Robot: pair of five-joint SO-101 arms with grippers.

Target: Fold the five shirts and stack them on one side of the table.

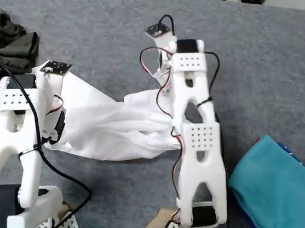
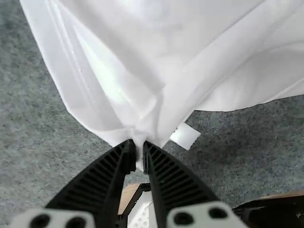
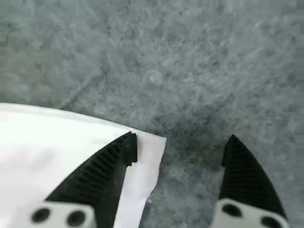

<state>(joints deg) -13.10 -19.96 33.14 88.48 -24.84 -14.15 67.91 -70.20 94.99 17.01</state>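
- High view: white shirt [image 1: 107, 125] lies mid-surface, bunched and twisted into a loose band between the two arms. It is not flat and has no fold set.
- The left arm [image 1: 13, 131] stands over the shirt's near-left end. The right arm [image 1: 197, 108] reaches across its far-right end.
- Dk-green shirt [image 1: 6, 42] sits crumpled at the far-left edge of the grey surface [image 1: 268, 61], apart from the white one.
- Teal shirt [image 1: 280, 200] is at the right edge and looks roughly folded. A blue item peeks from beneath it, but I can't tell what it is.
- Left wrist view: left hand [image 2: 137, 147] is pressed together, pinching a gathered edge of the white shirt. Cloth fans away from the pinch, and a small white label [image 2: 184, 135] hangs just beside it.
- Right wrist view: right hand [image 3: 181, 145] is spread wide and holds nothing. One finger is over a corner of the white shirt, the other over bare surface.
- Assessment: task is at an early-to-mid stage.
  - Done: approx. one pile begun at the right side.
  - In hand: the white shirt needs spreading before any fold.
  - Left: the dk-green shirt is untouched.
  - All five shirts can't be counted from here.
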